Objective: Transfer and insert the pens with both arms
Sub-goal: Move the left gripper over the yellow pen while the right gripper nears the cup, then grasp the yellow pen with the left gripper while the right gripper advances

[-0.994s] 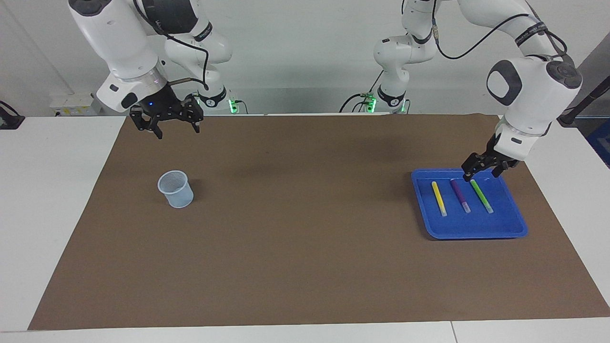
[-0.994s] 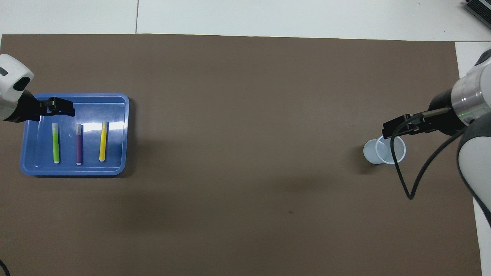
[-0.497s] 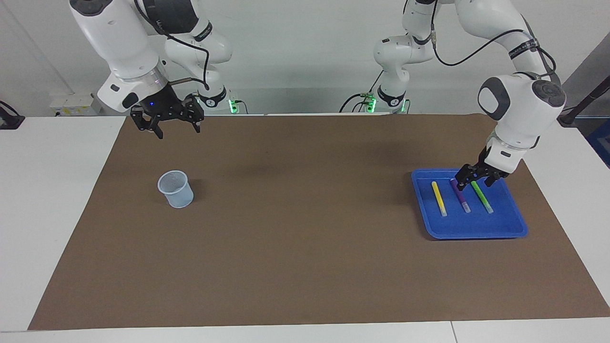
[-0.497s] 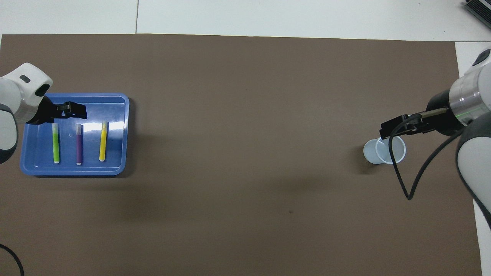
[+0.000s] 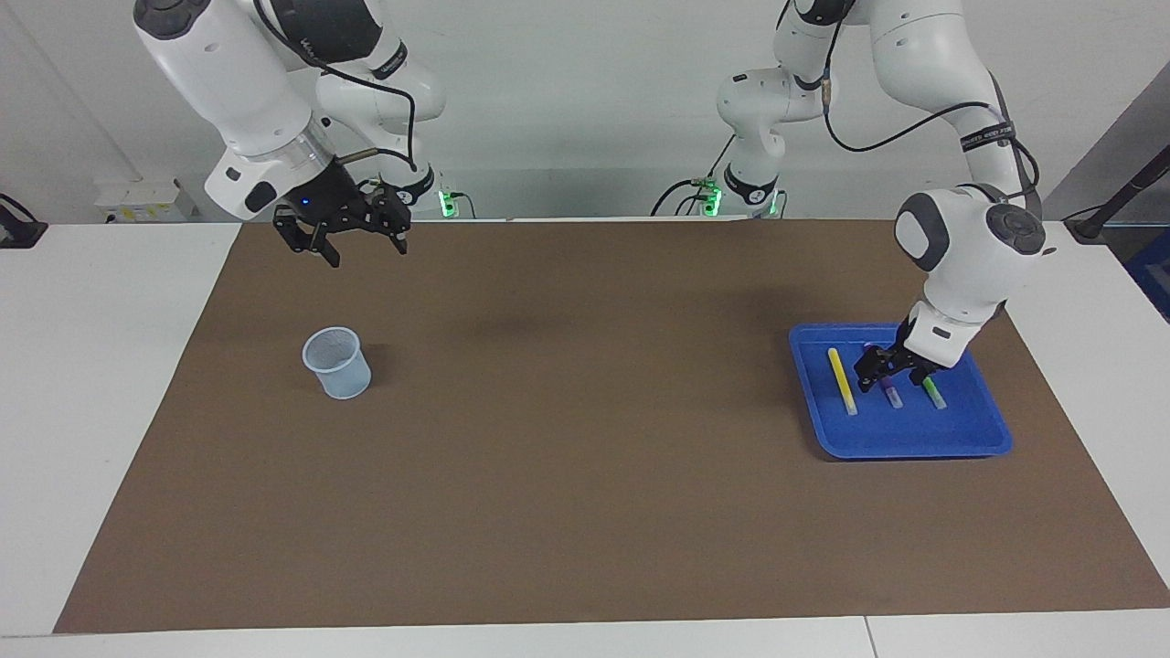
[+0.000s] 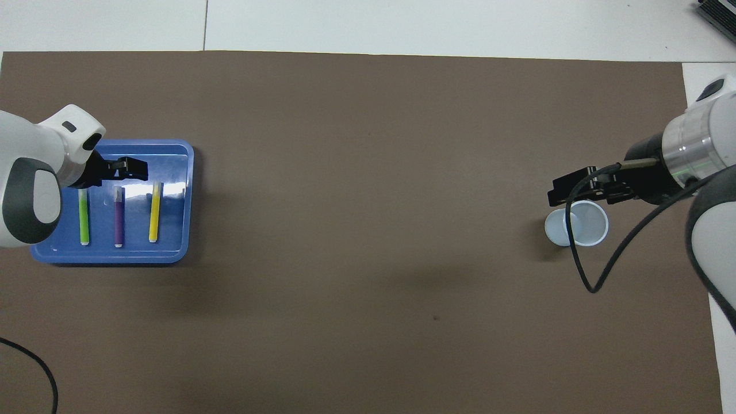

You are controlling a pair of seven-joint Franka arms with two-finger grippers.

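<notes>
Coming down over the purple pen (image 5: 888,388) in the blue tray (image 5: 914,443), left gripper (image 5: 888,373) spread wide. Right gripper (image 5: 345,239) wide, empty, raised near the cup (image 5: 337,363).

Wide bare brown mat (image 5: 585,439) across the worktop's middle, easy passage; only the cup (image 5: 337,363) stands up at the right arm's end, the tray (image 5: 969,437) rim at the left's.
</notes>
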